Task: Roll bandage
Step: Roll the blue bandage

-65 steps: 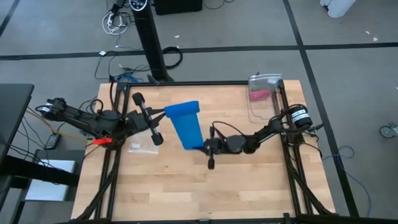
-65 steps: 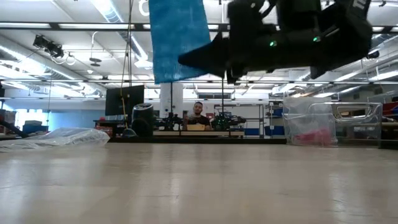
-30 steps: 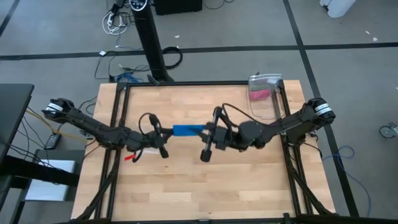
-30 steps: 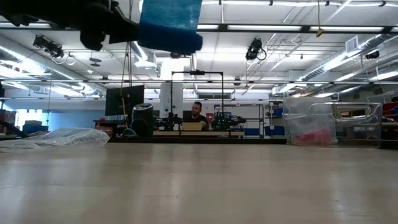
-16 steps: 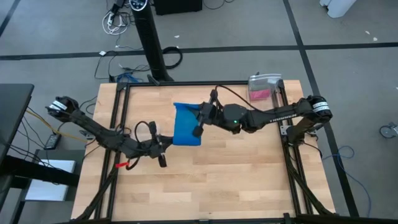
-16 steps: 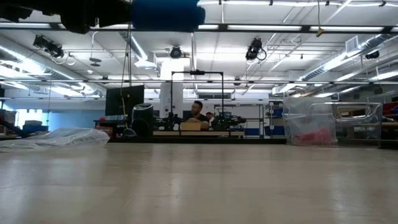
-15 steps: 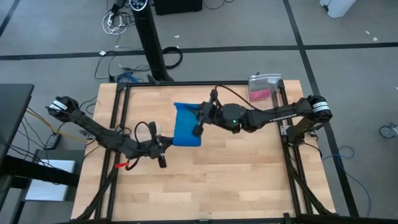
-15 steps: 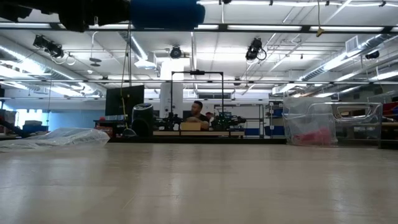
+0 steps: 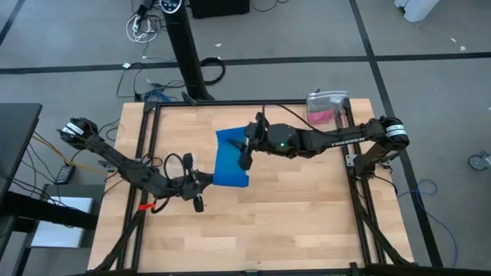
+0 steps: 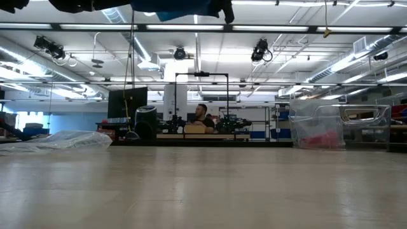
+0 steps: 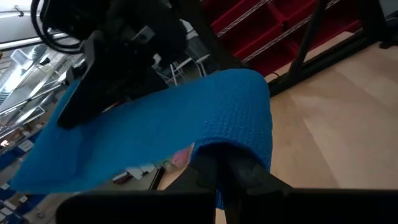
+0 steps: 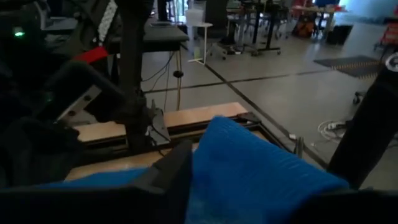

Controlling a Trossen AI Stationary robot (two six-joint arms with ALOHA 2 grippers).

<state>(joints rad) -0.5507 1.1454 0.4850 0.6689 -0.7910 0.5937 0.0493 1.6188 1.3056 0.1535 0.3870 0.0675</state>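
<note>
Table [image 9: 291,207] of pale wood fills the high view, with 2 dark arms reaching in from its sides and nothing lying flat on the central boards except the shadow of what they carry. Next in size, the bandage [image 9: 231,158] hangs above the table's middle as a broad blue sheet, folded rather than wound; in the low view only its lower edge [image 10: 181,7] shows at the top of the picture, well clear of the wood.

At the back right corner stands a clear plastic container [image 9: 325,112] with something pink inside, well apart from the work.

The right gripper [image 9: 247,150] sits at the sheet's far right edge, and this is where the change lies: about two seconds ago its jaws were clamped on the cloth, and now they are parting. In its wrist view 1 finger [image 12: 171,177] crosses the blue fabric [image 12: 261,174], which drapes loosely rather than looking pinched, though I cannot tell whether the cloth is fully free.

The left gripper [image 9: 197,184] holds the near left corner, jaws tight on the bandage [image 11: 161,137], as before.

My reading: the right arm is letting go to re-grip for the next fold or turn. With 1 hold left, the sheet may sag or swing.
</note>
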